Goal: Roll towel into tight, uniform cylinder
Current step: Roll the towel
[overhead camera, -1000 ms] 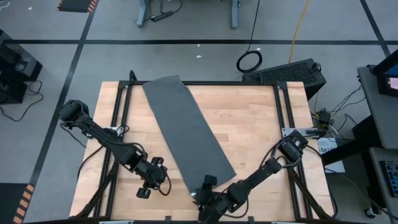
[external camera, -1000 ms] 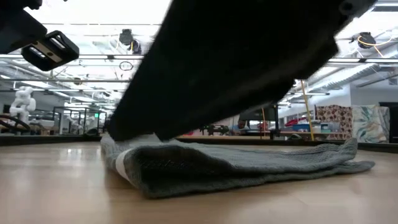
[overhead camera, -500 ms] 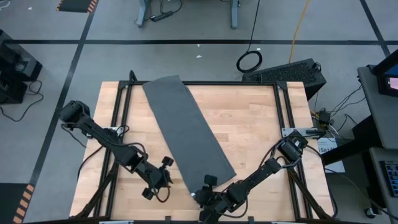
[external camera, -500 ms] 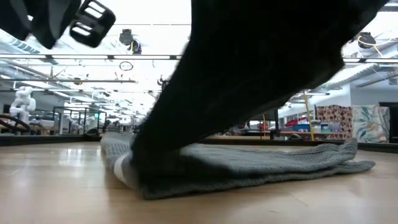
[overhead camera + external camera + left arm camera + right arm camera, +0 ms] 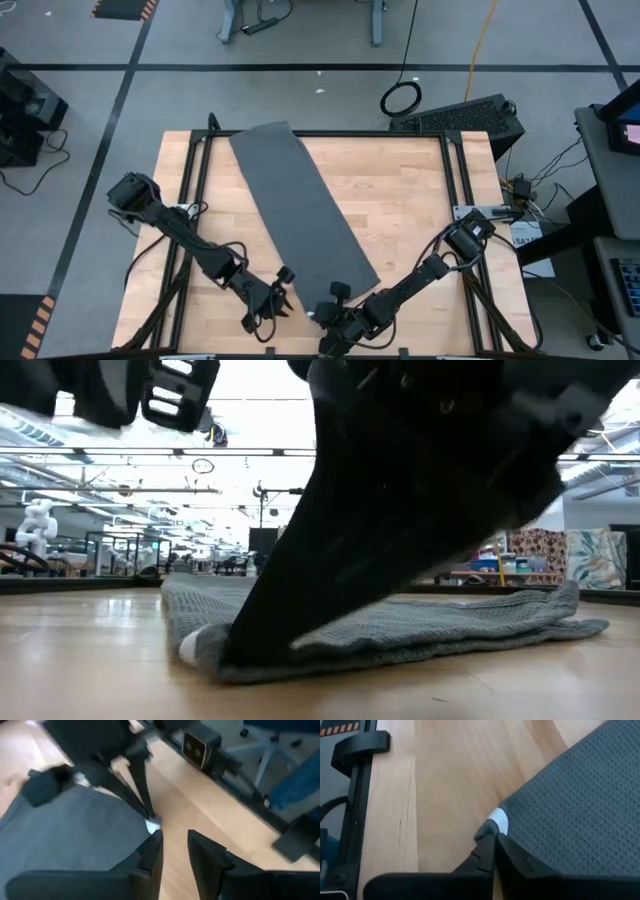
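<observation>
Gripping step: right end effector (image 5: 318, 316) is pinching the towel (image 5: 300, 215) corner (lower centre); left end effector (image 5: 284, 301), slightly parted, is nearing; rolling comes next.

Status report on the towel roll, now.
Right gripper shut on towel corner by the white tag. Left gripper beside same corner, jaws slightly apart, empty. Towel flat, unrolled. Nothing in the way.

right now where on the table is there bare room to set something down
The widest bare wood lies between the towel and the table's right rail. A narrower strip runs between the towel and the left rail. The near edge is crowded: the right pincer shut on the towel's corner, the left pincer close beside.
</observation>
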`<state>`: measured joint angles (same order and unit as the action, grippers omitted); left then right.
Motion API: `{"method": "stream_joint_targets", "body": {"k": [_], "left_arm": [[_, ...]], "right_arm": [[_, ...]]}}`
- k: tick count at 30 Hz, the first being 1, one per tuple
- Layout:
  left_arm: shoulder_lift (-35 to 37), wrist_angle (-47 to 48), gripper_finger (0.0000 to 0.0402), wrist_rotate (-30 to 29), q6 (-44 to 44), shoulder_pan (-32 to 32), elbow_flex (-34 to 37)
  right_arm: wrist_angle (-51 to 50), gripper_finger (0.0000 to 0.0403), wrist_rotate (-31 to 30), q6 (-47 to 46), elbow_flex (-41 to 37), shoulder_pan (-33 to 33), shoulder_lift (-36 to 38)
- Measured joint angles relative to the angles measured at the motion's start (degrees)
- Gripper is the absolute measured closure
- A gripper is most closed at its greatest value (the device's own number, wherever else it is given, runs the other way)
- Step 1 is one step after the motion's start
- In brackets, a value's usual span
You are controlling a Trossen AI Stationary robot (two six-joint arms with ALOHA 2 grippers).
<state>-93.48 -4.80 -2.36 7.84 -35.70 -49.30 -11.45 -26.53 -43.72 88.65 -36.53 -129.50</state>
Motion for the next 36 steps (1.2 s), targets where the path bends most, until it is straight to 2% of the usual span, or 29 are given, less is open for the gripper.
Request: {"method": "stream_joint_targets", "body": {"k": [3, 9, 13, 15, 20, 24, 31, 33, 36], "left_arm": [[-3.20, -1.16, 0.0272, -0.82, 4.44, 0.04, 0.07], [-6.68, -4.84, 0.0219, -7.65, 12.25, 0.00, 0.07], [-8.58, -7.91, 0.0215, -2.44, 13.98, 0.50, 0.00], [-10.29, -9.56, 0.0215, -1.73, 14.07, 0.44, 0.02], [-12.86, -13.50, 0.0235, -3.87, 14.13, 0.31, 0.02], [-13.40, -14.99, 0.0256, -10.54, 15.29, 0.04, 0.02], [-13.34, -14.92, 0.0265, -8.32, 21.37, 0.20, 0.02], [-13.34, -15.51, 0.0281, -8.34, 21.46, 0.22, 0.02], [-13.32, -16.93, 0.0324, -7.23, 21.35, 0.26, 0.02]], "right_arm": [[0.23, 0.0401, -0.17, -1.46, 0.02, -0.21, 1.19], [-0.11, 0.0402, -0.19, -2.24, 0.02, -0.33, 3.16], [0.17, 0.0402, -0.38, -2.65, 0.02, -0.33, 3.51], [0.16, 0.0402, -0.35, -3.28, 0.01, -0.33, 3.51], [0.53, 0.0403, -0.38, -3.87, 0.00, -0.33, 3.51], [0.93, 0.0403, -0.41, -4.74, 0.02, -0.33, 3.51], [0.90, 0.0403, -0.59, -5.75, 0.02, -0.33, 3.51], [0.91, 0.0403, -0.62, -6.57, 0.02, -0.33, 3.51], [0.92, 0.0403, -0.65, -6.65, 0.00, -0.33, 3.51]]}}
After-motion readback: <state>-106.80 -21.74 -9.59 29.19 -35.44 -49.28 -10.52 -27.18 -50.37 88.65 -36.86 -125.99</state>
